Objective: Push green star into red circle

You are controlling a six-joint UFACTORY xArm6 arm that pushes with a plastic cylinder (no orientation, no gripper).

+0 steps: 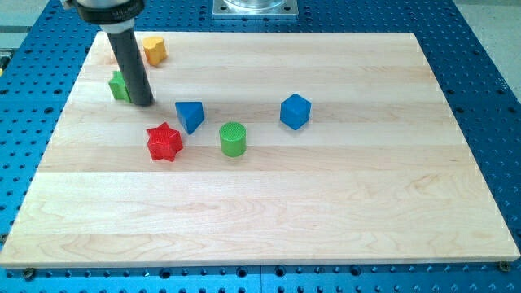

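Note:
A green block point(119, 85), partly hidden by the rod, sits near the board's upper left; its shape is hard to make out. My tip point(143, 103) rests on the board just to the right of this green block, touching or nearly touching it. No red circle shows clearly. The rod hides part of the area near the upper left corner.
A yellow block point(154, 50) lies near the top edge, right of the rod. A red star point(164, 142), a blue triangular block point(190, 115), a green cylinder point(233, 139) and a blue cube point(295, 111) lie around the middle of the wooden board point(326, 203).

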